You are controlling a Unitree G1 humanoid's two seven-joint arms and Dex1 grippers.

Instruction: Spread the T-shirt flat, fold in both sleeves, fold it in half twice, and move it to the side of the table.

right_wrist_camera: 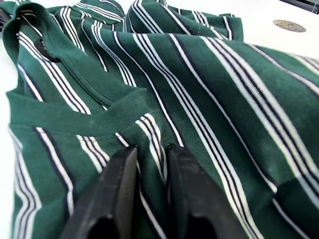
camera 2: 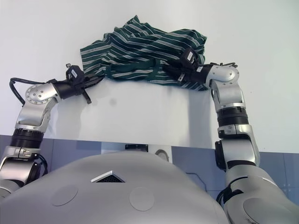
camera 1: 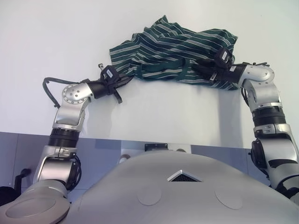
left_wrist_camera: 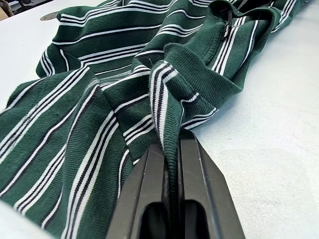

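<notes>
While forearms angle inward, left tool (left_wrist_camera: pixel 170 145) and right tool (right_wrist_camera: pixel 152 149) pinch the T-shirt (camera 1: pixel 173 46).

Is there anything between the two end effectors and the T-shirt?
Nothing visible does. The left end effector and the right end effector each pinch a fold of the T-shirt, which lies crumpled on the table.

arms (camera 1: pixel 70 109): silver shells, black joints | cable (camera 1: pixel 48 88): black loop, left elbow | left pincer (left_wrist_camera: pixel 170 149), right pincer (right_wrist_camera: pixel 149 152): black

Shirt (camera 1: pixel 173 51) bunching, layers hiding each other
It is running off both wrist views, one fold vanishing inside the left gripper (left_wrist_camera: pixel 170 144).
</notes>
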